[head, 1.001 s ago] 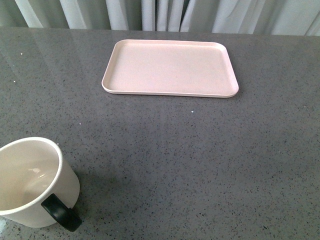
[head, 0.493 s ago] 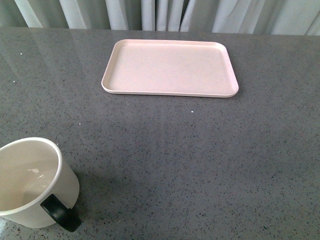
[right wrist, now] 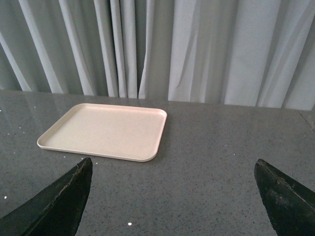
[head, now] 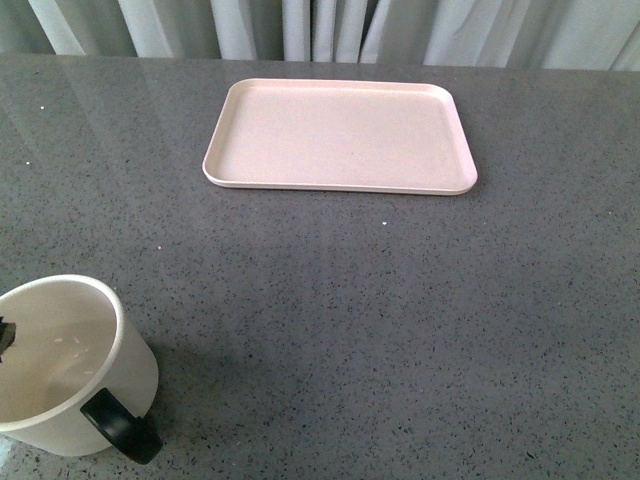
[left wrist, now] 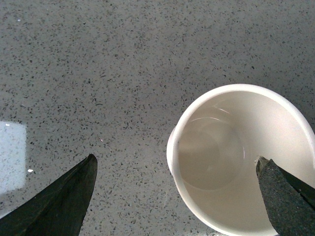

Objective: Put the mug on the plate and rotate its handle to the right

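Between mug (head: pixel 62 372) and plate (head: pixel 340 136), grey tabletop (head: pixel 350 290)

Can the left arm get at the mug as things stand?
Probably yes. The left gripper hovers open directly over the mug, one finger above its mouth, the other beyond its wall over the table. Nothing stands between them.

— What's on the grey speckled countertop (head: pixel 400 330)?
— A pale pink rectangular plate (head: pixel 340 135), upper centre of the front view. An upright white mug (head: pixel 60 370) stands at lower left, well apart, its black handle (head: pixel 120 428) toward the bottom edge.
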